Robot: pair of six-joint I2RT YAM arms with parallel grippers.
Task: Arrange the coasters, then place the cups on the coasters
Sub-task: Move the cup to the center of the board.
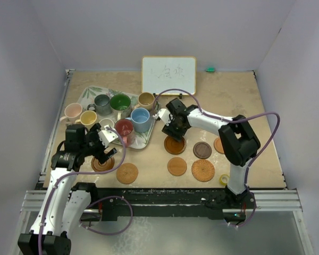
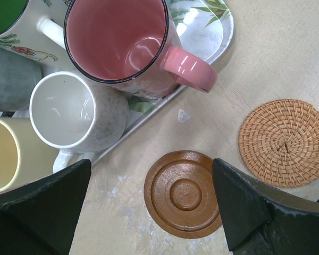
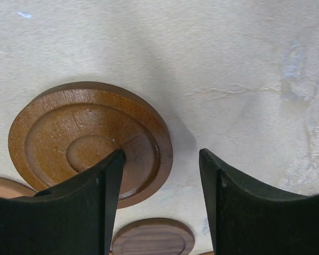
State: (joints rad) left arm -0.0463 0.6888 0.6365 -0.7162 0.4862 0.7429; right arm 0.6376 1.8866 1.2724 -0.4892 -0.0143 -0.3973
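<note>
Black jaws on my left arm [image 1: 57,183] hang wide apart above a round, ringed brown wooden coaster [image 2: 185,194]. It lies flat on the pale counter [image 2: 287,53], just beside the leaf-patterned tray [image 2: 215,24]. A pink ceramic mug [image 2: 122,45] and a speckled white mug [image 2: 69,109] stand upright at the tray's edge, and a tan woven coaster [image 2: 284,142] lies near. Further along, the jaws on my right arm [image 1: 210,121] also stand apart, clamped on nothing. One finger [image 3: 69,212] is over the rim of a second ringed brown coaster [image 3: 90,141], the other over bare counter. The other coasters lie flat nearby, and the remaining mugs cluster at the tray.
</note>
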